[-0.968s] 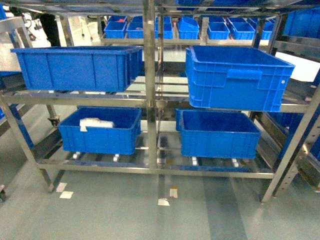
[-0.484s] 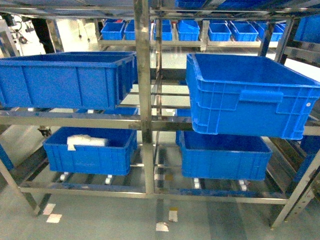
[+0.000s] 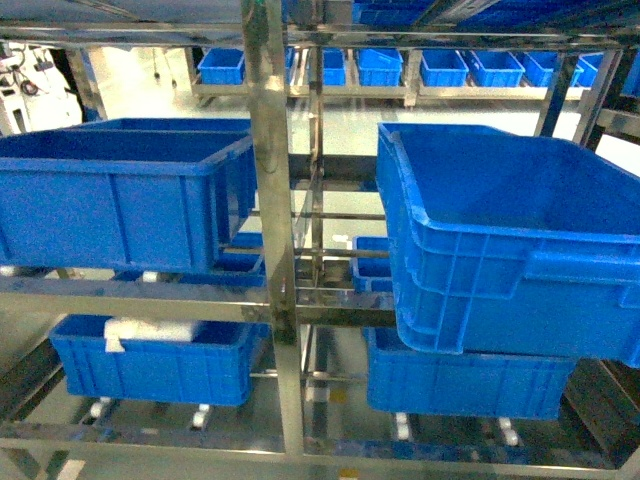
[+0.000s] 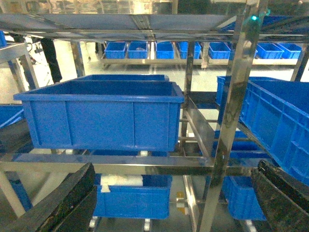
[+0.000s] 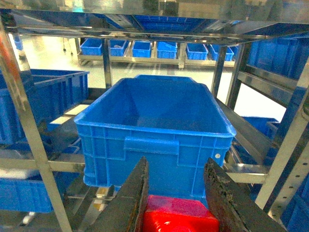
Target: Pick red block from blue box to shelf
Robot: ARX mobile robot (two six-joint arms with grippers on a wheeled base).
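The red block (image 5: 178, 215) shows at the bottom of the right wrist view, glossy, gripped between the two dark fingers of my right gripper (image 5: 176, 164), which is shut on it. Just beyond it stands a bright blue crate (image 5: 157, 130) on the shelf (image 5: 29, 135), a stainless-steel rack. My left gripper (image 4: 175, 166) is open, its fingers wide apart with nothing between them, facing the shelf (image 4: 231, 96). The blue box is in view. Neither gripper appears in the head view, which is filled by the shelf (image 3: 268, 250).
Bright blue ribbed crates sit on the rack: a large one at left (image 3: 120, 200), one jutting forward at right (image 3: 510, 250), two lower ones (image 3: 150, 360). The lower left crate holds a white bundle (image 3: 150, 328). More crates line a far rack (image 3: 440, 68).
The head view has closed in on the shelf; crates and centre post look larger, and less of the floor is in sight.
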